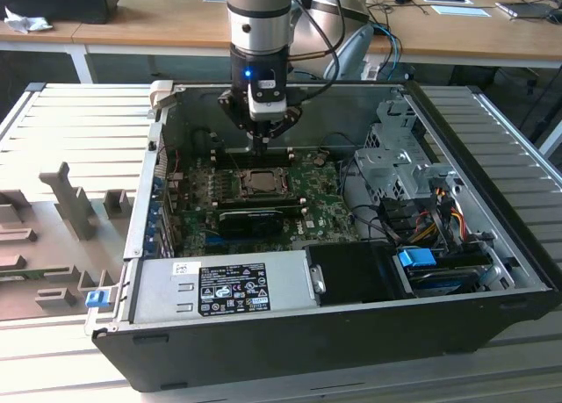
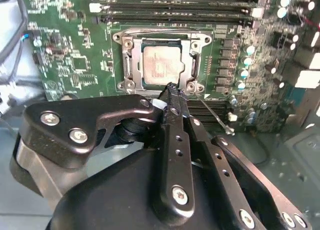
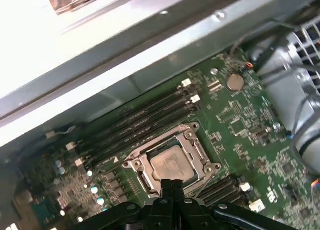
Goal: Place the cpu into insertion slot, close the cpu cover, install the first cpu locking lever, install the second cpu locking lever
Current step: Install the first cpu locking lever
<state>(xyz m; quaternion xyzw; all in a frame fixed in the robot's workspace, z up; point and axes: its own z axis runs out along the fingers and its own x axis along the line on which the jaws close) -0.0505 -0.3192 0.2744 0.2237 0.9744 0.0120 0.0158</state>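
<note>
The cpu [image 2: 161, 65] lies flat in the insertion slot [image 2: 131, 64], its silvery face up, on the green board; it also shows in the exterior view [image 1: 261, 181] and the first wrist view [image 3: 171, 165]. The cpu cover [image 2: 199, 38] lies down around it as a metal frame [image 3: 192, 139]. One thin locking lever [image 2: 216, 118] sticks out at an angle from the socket's corner. My gripper [image 2: 171, 88] hangs just above the socket's edge, fingers pressed together with nothing between them; it also appears in the exterior view [image 1: 263, 141] and the first wrist view [image 3: 172, 183].
Long black memory slots [image 2: 175, 7] run beside the socket. A black expansion card [image 1: 250, 219] stands on the board nearer the power supply [image 1: 219, 289]. The case wall [image 1: 351, 104], drive cage [image 1: 395, 157] and cable bundle [image 1: 421, 214] close in the exterior view's right.
</note>
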